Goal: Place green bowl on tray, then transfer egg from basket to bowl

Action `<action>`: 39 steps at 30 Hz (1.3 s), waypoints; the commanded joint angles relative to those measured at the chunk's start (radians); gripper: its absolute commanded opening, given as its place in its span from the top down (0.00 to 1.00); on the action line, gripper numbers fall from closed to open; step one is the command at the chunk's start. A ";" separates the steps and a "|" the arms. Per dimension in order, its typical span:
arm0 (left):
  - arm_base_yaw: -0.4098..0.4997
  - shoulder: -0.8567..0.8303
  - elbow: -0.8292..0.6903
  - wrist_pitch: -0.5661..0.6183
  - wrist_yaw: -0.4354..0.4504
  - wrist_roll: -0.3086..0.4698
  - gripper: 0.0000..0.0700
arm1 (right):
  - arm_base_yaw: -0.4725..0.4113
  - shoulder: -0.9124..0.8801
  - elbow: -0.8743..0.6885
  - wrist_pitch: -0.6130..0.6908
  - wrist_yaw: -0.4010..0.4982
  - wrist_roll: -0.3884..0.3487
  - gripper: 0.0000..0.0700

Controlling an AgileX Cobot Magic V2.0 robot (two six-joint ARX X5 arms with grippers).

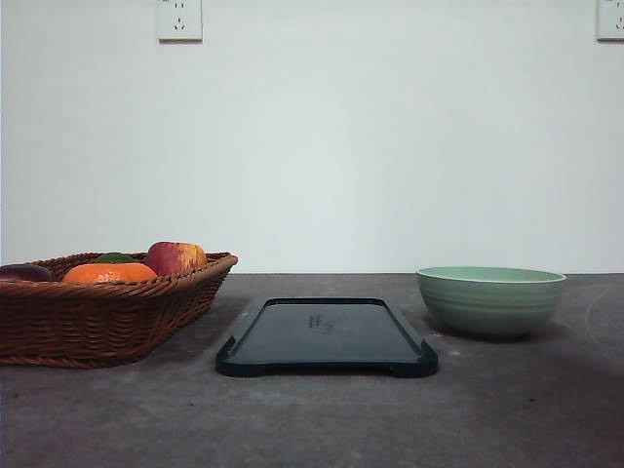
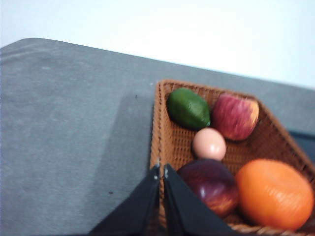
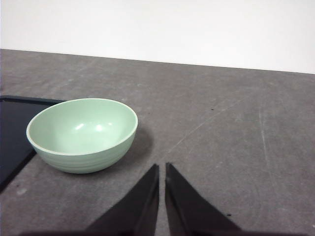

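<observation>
left gripper [image 2: 161,169]: fingers pressed together with only a hairline slit between them, holding nothing; tips hover over the near corner of the basket
right gripper [image 3: 162,168]: fingers likewise closed tip to tip, empty, above bare table [image 3: 221,128]
basket [image 2: 165,140]: brown wicker, right under and ahead of the left gripper; on the left of the front view [image 1: 107,317]
basket contents: egg [image 2: 209,144] near the middle, a little beyond the left fingertips; dark red-purple fruit [image 2: 210,185] just beside the fingertips; orange [image 2: 274,193] next to it; green lime-like fruit [image 2: 188,108] and red-yellow apple [image 2: 235,116] at the far end
green bowl [image 3: 82,134]: upright, empty, on the table ahead of the right gripper and off to one side; not on the tray
tray [image 1: 327,336]: dark, flat, empty, between basket and bowl; its edge lies just beside the bowl [image 3: 15,132]
</observation>
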 commanded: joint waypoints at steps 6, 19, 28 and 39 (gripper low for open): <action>0.001 0.000 -0.019 0.010 0.006 -0.393 1.00 | 0.002 -0.002 -0.004 0.017 0.002 0.233 0.98; 0.001 0.000 -0.016 0.280 0.010 -0.440 1.00 | 0.003 -0.001 -0.001 0.308 0.002 0.467 0.99; 0.001 0.013 0.082 0.280 0.010 -0.297 1.00 | 0.003 0.031 0.082 0.275 -0.003 0.385 0.99; -0.002 0.259 0.315 0.137 0.024 -0.184 1.00 | 0.003 0.319 0.340 0.225 -0.073 0.273 0.99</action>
